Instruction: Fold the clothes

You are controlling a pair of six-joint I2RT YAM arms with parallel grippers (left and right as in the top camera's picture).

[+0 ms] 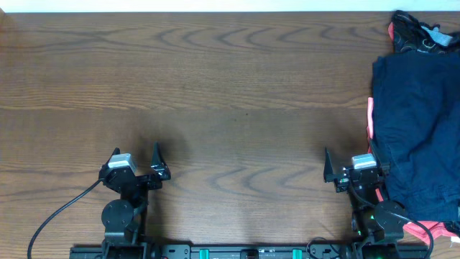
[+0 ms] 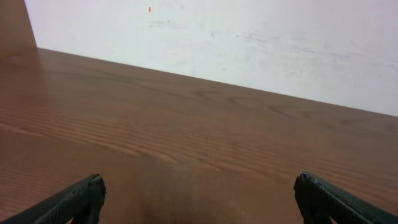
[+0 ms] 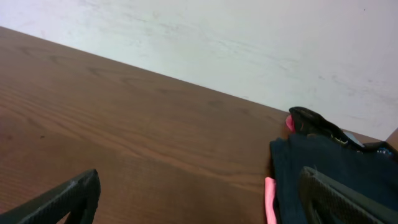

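Starting at the right gripper (image 1: 350,152): held raised at the near edge of the table (image 1: 230,86), fingers spread wide, clasping nothing. Same at the left gripper (image 1: 136,153): splayed, empty, facing only bare wood in its own wrist view (image 2: 199,202).

Just right of the right gripper, close against its outer finger, lies the clothes (image 1: 417,129): a heaped navy pile hugging the table's right edge. Runs lengthwise away from the robot, from beside the arm's base to the far right corner. Judged far nearer the right arm; well apart from the left, across the whole width of open wood. Calls for a reach forward and to the right, not straight ahead, as the right wrist view confirms, with the pile (image 3: 323,165) off to that side.

Hard to make out: no leg or waistband outline in the navy mass. Only slivers of a pink-red piece (image 1: 371,115) at the pile's left rim and near end. Crumpled at the far corner, a black piece (image 1: 413,32). Cut off by the frame's right edge. Unclear whether cloth touches the finger.
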